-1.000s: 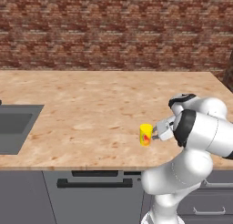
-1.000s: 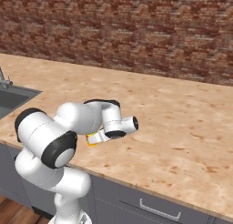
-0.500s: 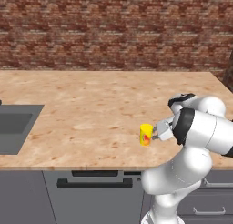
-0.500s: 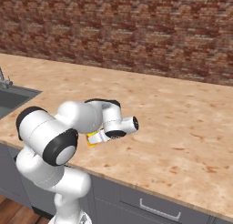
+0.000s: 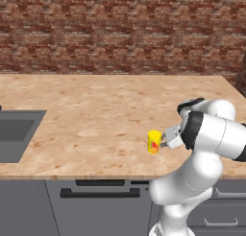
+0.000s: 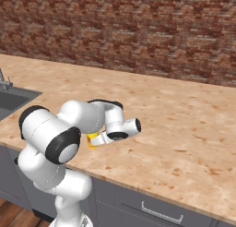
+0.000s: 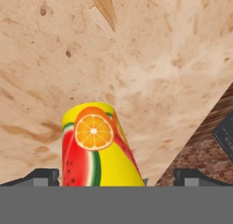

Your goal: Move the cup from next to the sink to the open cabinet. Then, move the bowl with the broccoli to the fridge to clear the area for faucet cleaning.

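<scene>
The cup (image 5: pixel 153 142) is a small yellow tumbler with fruit pictures, standing upright on the wooden counter (image 5: pixel 96 120) close to its front edge. My gripper (image 5: pixel 162 142) reaches it from the right at cup height and is open. In the hand view the cup (image 7: pixel 98 145) stands between the two dark fingertips (image 7: pixel 43 175), nearer the left one, with a gap on the right. In the right base view the cup (image 6: pixel 93 140) shows partly behind my arm, with the gripper (image 6: pixel 98 139) at it. The sink (image 5: pixel 17 134) lies far to the left, with the faucet (image 6: pixel 3 81) beside it.
A brick wall (image 5: pixel 120 33) closes off the back of the counter. Grey drawer fronts (image 5: pixel 101 201) with bar handles run below the front edge. Bare counter stretches wide to the left of and behind the cup.
</scene>
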